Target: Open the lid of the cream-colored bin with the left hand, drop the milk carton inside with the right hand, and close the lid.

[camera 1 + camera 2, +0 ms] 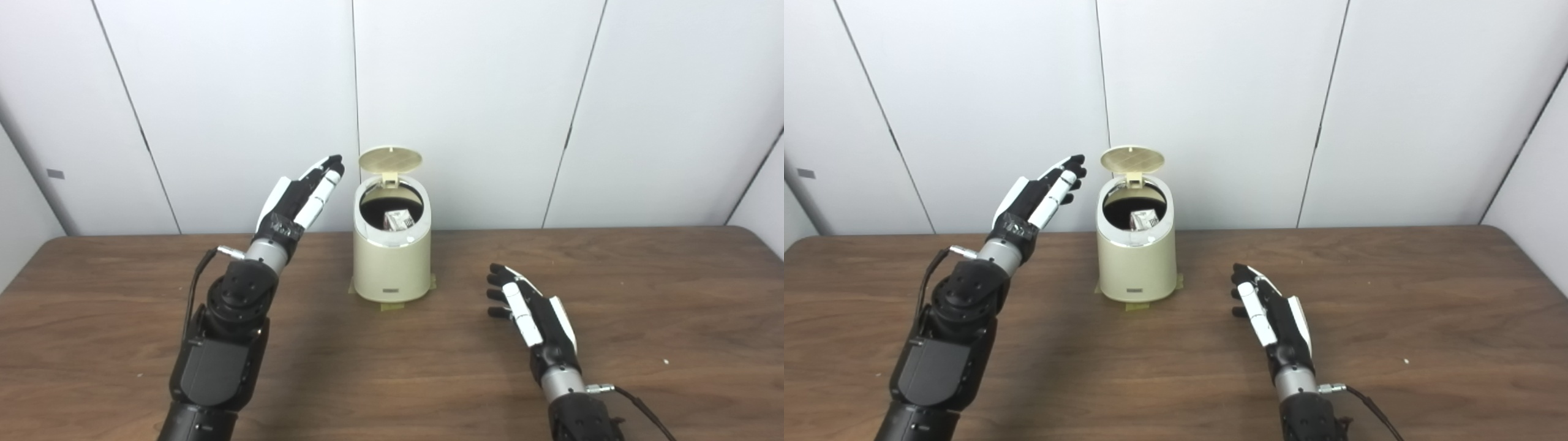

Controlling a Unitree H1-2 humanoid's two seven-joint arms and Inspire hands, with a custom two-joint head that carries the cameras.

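Milk carton (398,220) in bin (392,263); lid (390,158) upright, frame center. Our left robot hand (303,196) open, empty, just left of lid, nearer; right robot hand (530,306) open, lower right.

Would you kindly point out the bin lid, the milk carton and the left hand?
bin lid (390,158), left eye view, underside centre.
milk carton (398,220), left eye view, top face inside bin.
left hand (1038,195), right eye view, palm.
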